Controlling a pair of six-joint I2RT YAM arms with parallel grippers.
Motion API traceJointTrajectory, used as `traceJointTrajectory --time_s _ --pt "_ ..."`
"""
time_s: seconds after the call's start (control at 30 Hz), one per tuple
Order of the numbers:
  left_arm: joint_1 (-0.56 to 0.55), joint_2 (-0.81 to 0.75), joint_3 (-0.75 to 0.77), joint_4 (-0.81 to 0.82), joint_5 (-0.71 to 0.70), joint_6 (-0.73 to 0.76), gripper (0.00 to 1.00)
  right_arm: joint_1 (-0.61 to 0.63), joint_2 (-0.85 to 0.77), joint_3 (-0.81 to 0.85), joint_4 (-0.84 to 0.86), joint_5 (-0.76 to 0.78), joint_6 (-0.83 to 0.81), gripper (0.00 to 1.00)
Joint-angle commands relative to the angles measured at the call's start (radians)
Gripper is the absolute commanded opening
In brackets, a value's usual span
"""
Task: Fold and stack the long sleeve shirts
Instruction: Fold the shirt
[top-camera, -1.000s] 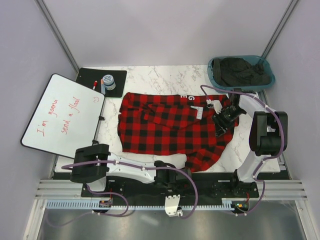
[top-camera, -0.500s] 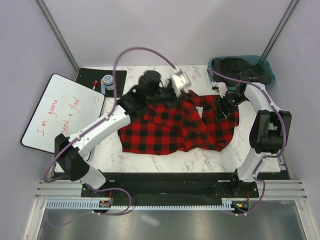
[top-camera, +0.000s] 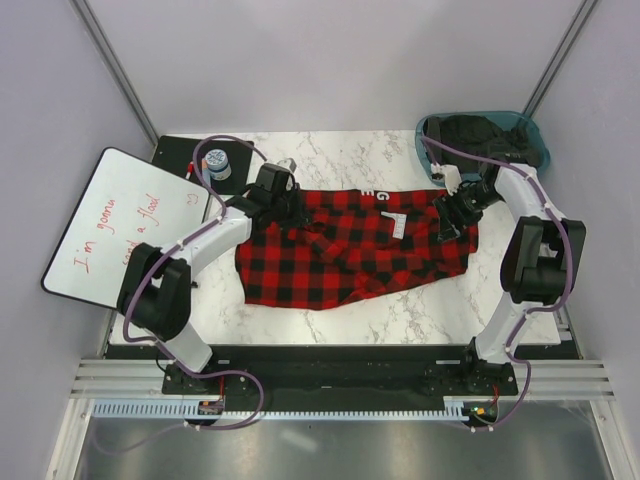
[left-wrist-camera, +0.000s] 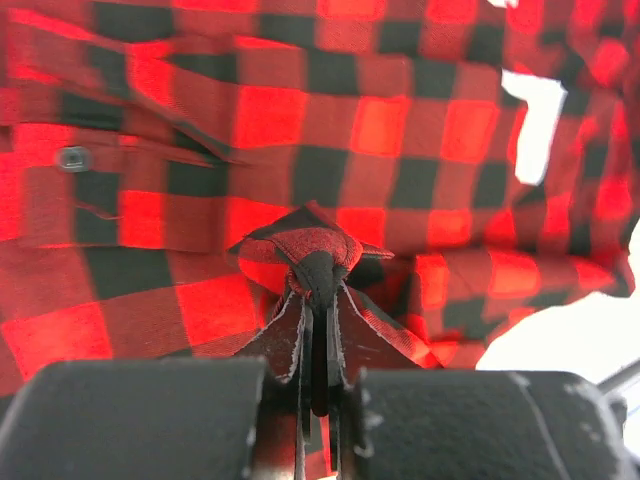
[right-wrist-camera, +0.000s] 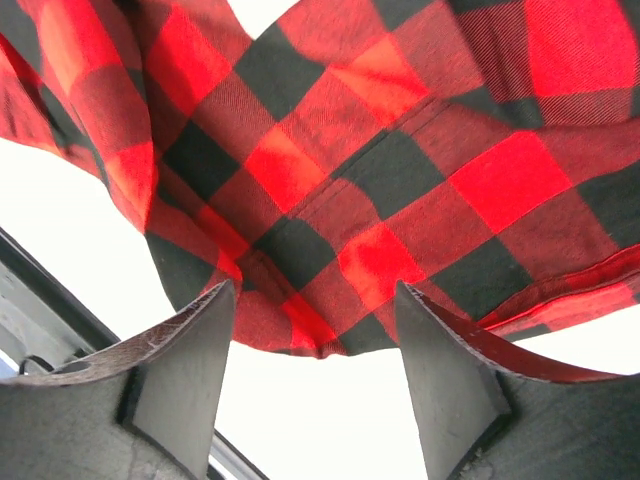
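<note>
A red-and-black check long sleeve shirt (top-camera: 350, 250) lies spread across the middle of the marble table, its white label (top-camera: 398, 226) facing up. My left gripper (top-camera: 284, 204) is at the shirt's far left corner. In the left wrist view it (left-wrist-camera: 320, 300) is shut on a pinched peak of the check cloth (left-wrist-camera: 300, 120). My right gripper (top-camera: 450, 214) sits at the shirt's right edge. In the right wrist view it (right-wrist-camera: 315, 292) is open, and the shirt's hem (right-wrist-camera: 330, 250) lies on the table below the fingertips with neither finger touching it.
A teal bin (top-camera: 428, 160) holding dark clothing stands at the far right corner. A whiteboard (top-camera: 125, 235) with red writing leans off the table's left side. Behind it lies a black mat (top-camera: 235, 180) with a small jar (top-camera: 217, 162) and a marker.
My left arm swung from the table's near edge up over the shirt to its far left corner and shut on cloth. The shirt's near right flap is gone. My right gripper opened wider.
</note>
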Motion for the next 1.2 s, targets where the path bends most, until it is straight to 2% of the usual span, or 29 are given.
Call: traceJointTrajectory --time_s 0.0,0.1,0.27,0.33,0.47,0.57,0.7,0.73,0.8,0.83,0.93,1.03,1.17 --pt "0.009 -0.021 0.059 -0.044 -0.199 -0.131 0.02 -0.010 -0.106 -0.064 -0.018 0.011 -0.081 0.71" --pt "0.009 -0.018 0.085 -0.092 -0.287 -0.160 0.02 -0.007 -0.187 -0.134 0.025 -0.011 -0.127 0.70" --pt "0.011 -0.018 0.111 -0.137 -0.281 -0.216 0.02 0.080 -0.345 -0.280 0.114 -0.003 -0.182 0.70" --pt "0.011 -0.027 0.108 -0.146 -0.269 -0.241 0.02 0.108 -0.407 -0.379 0.219 0.000 -0.182 0.70" --pt "0.026 -0.057 0.060 -0.161 -0.142 -0.338 0.02 0.209 -0.558 -0.478 0.365 -0.025 -0.170 0.76" --pt "0.031 -0.087 0.013 -0.163 -0.039 -0.439 0.02 0.297 -0.606 -0.490 0.491 -0.040 -0.054 0.85" --pt "0.031 -0.118 0.003 -0.152 0.058 -0.510 0.02 0.443 -0.631 -0.478 0.760 -0.062 0.215 0.89" --pt "0.031 -0.126 0.003 -0.155 0.069 -0.519 0.02 0.506 -0.634 -0.486 0.817 -0.051 0.335 0.91" --pt "0.031 -0.138 0.003 -0.164 0.110 -0.542 0.02 0.575 -0.637 -0.501 0.963 -0.026 0.405 0.92" --pt "0.031 -0.140 0.003 -0.167 0.119 -0.550 0.02 0.648 -0.629 -0.519 1.005 0.015 0.443 0.93" --pt "0.031 -0.158 -0.017 -0.164 0.124 -0.605 0.02 0.794 -0.574 -0.530 1.089 0.105 0.430 0.93" --pt "0.031 -0.170 -0.028 -0.164 0.135 -0.637 0.02 0.873 -0.508 -0.527 1.105 0.194 0.431 0.91" --pt "0.031 -0.182 -0.036 -0.166 0.141 -0.654 0.06 0.907 -0.481 -0.558 1.201 0.243 0.453 0.90"
